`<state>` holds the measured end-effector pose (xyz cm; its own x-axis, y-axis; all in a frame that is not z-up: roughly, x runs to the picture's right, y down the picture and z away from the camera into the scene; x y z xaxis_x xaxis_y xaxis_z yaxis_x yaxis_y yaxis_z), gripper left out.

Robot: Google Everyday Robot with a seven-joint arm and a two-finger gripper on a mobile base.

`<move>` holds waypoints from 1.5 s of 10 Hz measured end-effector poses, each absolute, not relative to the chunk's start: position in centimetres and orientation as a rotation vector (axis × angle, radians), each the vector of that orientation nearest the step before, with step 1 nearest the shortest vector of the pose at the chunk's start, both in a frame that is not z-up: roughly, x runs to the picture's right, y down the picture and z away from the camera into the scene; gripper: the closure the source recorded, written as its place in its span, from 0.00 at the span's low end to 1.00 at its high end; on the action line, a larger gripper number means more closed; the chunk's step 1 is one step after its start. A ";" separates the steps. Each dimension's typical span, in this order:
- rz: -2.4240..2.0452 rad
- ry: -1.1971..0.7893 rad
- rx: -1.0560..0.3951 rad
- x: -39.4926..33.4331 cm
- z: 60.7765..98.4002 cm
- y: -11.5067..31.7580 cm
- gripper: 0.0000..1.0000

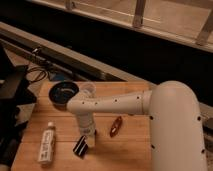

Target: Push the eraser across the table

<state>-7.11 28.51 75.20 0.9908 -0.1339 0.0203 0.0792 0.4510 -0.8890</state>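
Observation:
The eraser (81,146), a flat black block with a pale stripe, lies on the wooden table (130,156) near the front, left of centre. My gripper (87,136) hangs from the white arm (115,104) and points down at the tabletop, right beside the eraser's upper right end. Whether it touches the eraser cannot be told. The arm reaches in from the big white shoulder (175,125) at the right.
A white bottle (46,145) lies left of the eraser. A small red-brown oval object (116,126) lies right of the gripper. A dark bowl (63,93) and a clear cup (88,90) stand at the table's back. Dark equipment (12,95) is off the left edge.

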 end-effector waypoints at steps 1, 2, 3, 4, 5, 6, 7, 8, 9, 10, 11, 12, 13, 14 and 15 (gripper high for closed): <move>-0.135 0.053 -1.092 -7.5 75.2 28.3 1.00; -0.135 0.051 -1.087 -7.7 75.3 28.1 1.00; -0.137 0.050 -1.084 -7.7 75.3 27.9 1.00; -0.139 0.048 -1.081 -7.7 75.3 27.7 1.00; -0.138 0.046 -1.077 -7.8 75.3 27.4 1.00; -0.141 0.043 -1.074 -8.1 75.4 27.2 1.00; -0.143 0.042 -1.071 -8.3 75.4 27.0 1.00; -0.142 0.042 -1.068 -8.2 75.4 26.9 1.00; -0.138 0.043 -1.067 -8.0 75.4 26.7 1.00; -0.139 0.043 -1.065 -8.0 75.4 26.7 1.00; -0.138 0.042 -1.064 -8.1 75.4 26.6 1.00; -0.136 0.042 -1.062 -8.1 75.4 26.5 1.00; -0.135 0.042 -1.061 -8.0 75.4 26.4 1.00; -0.136 0.041 -1.059 -8.1 75.4 26.3 1.00; -0.135 0.041 -1.058 -8.1 75.4 26.2 1.00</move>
